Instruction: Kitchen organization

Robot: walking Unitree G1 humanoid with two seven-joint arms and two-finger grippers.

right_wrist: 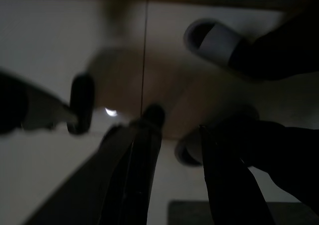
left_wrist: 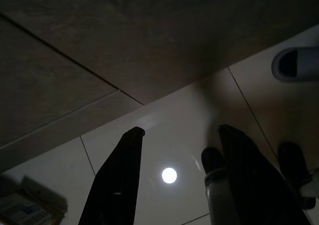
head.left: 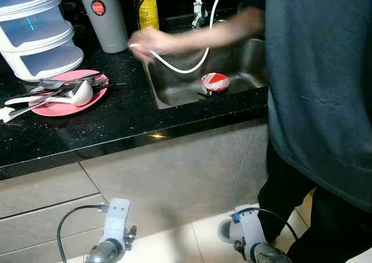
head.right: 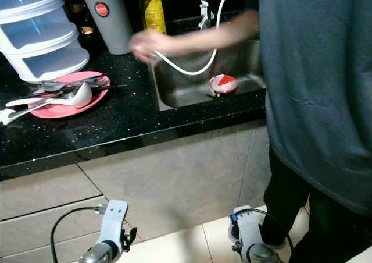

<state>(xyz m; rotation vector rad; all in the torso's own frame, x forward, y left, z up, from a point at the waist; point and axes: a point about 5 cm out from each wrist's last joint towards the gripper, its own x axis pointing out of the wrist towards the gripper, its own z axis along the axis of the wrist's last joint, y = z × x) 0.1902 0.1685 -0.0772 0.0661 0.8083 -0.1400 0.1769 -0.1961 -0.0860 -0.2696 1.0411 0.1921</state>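
Blurring person's hand [head.left: 152, 42] w/ hose [head.left: 192, 65]

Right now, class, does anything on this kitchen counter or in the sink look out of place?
Yes. A red-and-white lid lies in the sink, and cutlery is heaped untidily across the pink plate on the counter.

Both of the robot's arms hang low at its sides, wrists pointing down toward the floor, doing no work. The left arm [head.left: 111, 231] drops at a slant, a black cable looping off its wrist. Its left pincer [left_wrist: 177, 182] has its two black fingers spread well apart with nothing between them. The right arm [head.left: 247, 231] hangs the same way, and the right pincer [right_wrist: 177, 177] also shows a clear gap between its fingers, empty.
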